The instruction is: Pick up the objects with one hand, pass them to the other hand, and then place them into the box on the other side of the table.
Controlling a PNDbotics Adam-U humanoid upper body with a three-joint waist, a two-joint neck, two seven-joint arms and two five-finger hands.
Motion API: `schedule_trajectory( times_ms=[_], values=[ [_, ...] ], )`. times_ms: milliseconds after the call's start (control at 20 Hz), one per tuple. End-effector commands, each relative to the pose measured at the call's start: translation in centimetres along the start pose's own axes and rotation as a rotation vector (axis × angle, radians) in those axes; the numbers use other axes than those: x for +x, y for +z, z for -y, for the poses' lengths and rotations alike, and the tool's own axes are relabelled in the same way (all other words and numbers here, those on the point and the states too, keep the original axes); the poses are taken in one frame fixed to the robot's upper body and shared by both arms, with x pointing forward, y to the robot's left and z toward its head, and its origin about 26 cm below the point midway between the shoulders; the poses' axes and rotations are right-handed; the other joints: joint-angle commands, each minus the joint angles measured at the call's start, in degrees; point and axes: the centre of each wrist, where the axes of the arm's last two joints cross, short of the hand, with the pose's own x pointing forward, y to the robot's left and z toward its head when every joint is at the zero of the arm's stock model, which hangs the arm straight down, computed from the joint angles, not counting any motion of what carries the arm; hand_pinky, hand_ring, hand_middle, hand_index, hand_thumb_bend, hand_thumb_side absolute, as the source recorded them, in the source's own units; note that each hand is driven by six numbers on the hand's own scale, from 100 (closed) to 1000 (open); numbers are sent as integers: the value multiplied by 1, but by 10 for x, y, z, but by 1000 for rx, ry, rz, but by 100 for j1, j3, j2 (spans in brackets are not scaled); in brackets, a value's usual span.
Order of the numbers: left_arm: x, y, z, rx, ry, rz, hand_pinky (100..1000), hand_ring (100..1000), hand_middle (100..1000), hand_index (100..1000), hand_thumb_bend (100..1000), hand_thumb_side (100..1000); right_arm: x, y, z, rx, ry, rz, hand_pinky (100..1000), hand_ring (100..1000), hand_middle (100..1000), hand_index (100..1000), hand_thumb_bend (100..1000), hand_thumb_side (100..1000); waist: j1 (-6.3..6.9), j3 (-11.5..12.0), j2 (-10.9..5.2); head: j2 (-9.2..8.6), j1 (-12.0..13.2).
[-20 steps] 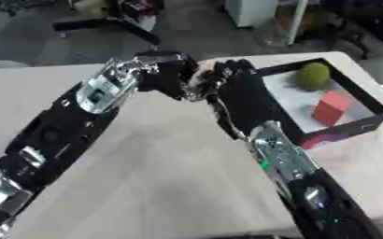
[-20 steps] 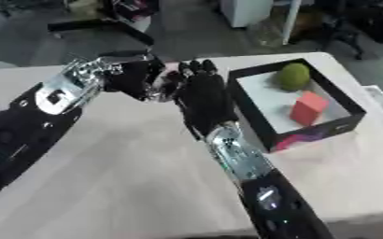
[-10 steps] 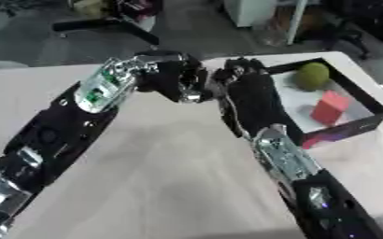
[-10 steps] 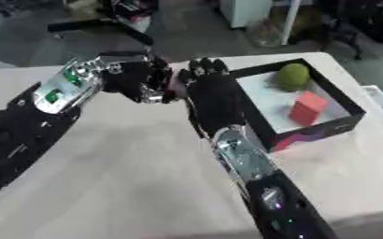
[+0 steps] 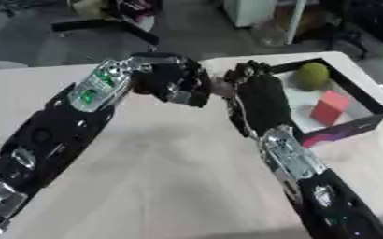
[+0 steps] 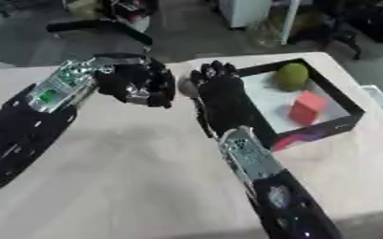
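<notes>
Between your two hands, above the far middle of the table (image 5: 170, 172), sits a small pale object (image 6: 187, 88); only a greyish, rounded sliver of it shows, and its kind cannot be told. Your left hand (image 5: 174, 84) is just to the left of it with its fingers curled down, clear of the object. Your right hand (image 6: 219, 86) stands just beside it on the right, back toward the camera, fingers (image 6: 214, 70) pointing up and away and slightly bent; they hold the object.

The two hands nearly touch, with the object in the gap. The left arm (image 5: 64, 126) runs in from the lower left, showing a silver panel with a green light near the wrist. The right arm (image 6: 256, 177) rises from the lower right edge, crossing in front of the near-left corner of the box.

The box (image 5: 374, 100) lies to the right of the hands, black-walled with a white floor, its near wall marked with a pink and purple patch. Inside it, a green ball (image 5: 312, 75) rests toward the far end and a red block (image 5: 331, 106) stands toward the near wall, the two apart.

Beyond the table's far edge, a dark floor (image 5: 31, 46) with furniture shows, blurred.
</notes>
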Motion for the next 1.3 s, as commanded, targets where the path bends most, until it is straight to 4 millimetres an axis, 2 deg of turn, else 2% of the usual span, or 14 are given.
schedule_trajectory(
  times_ms=[50,350,600,800,1050,1100,1200,1250,1300],
  values=[
    [13,10,-6,6,-39,37,742,586,561,651,499,358,-6,-5,5,-43,5,-6,562,604,414,295,100,100,-3,-5,-107,32,-34],
    [13,19,-9,28,-57,50,747,593,569,660,559,421,-16,-7,8,-95,9,-47,543,594,394,289,100,100,-6,-10,-113,32,-71],
    [17,27,-12,48,-90,51,748,594,570,662,571,450,-35,-5,4,-111,65,-117,551,592,394,289,100,100,0,-16,-126,32,-120],
    [22,46,-16,111,-156,40,746,592,569,661,561,461,-68,-6,-3,-92,176,-196,560,597,399,292,100,100,5,10,-151,32,-183],
    [21,91,-12,288,-223,7,746,591,567,659,528,469,-129,11,-24,53,289,-425,500,603,386,316,100,100,6,89,-158,32,-297],
    [20,102,-10,328,-238,3,746,591,568,660,522,472,-141,17,-28,98,296,-475,491,613,396,341,100,100,2,106,-155,32,-323],
    [20,124,-4,422,-265,5,748,591,568,660,515,476,-167,31,-37,205,299,-576,542,658,468,505,100,100,-8,148,-146,32,-377],
    [20,135,-1,472,-278,9,748,592,569,661,515,474,-178,38,-41,268,295,-622,598,702,536,664,100,309,-15,169,-141,32,-403],
    [21,144,2,521,-292,13,748,593,569,662,515,473,-188,44,-43,330,290,-661,636,719,568,734,178,416,-21,188,-137,32,-423]
  ],
)
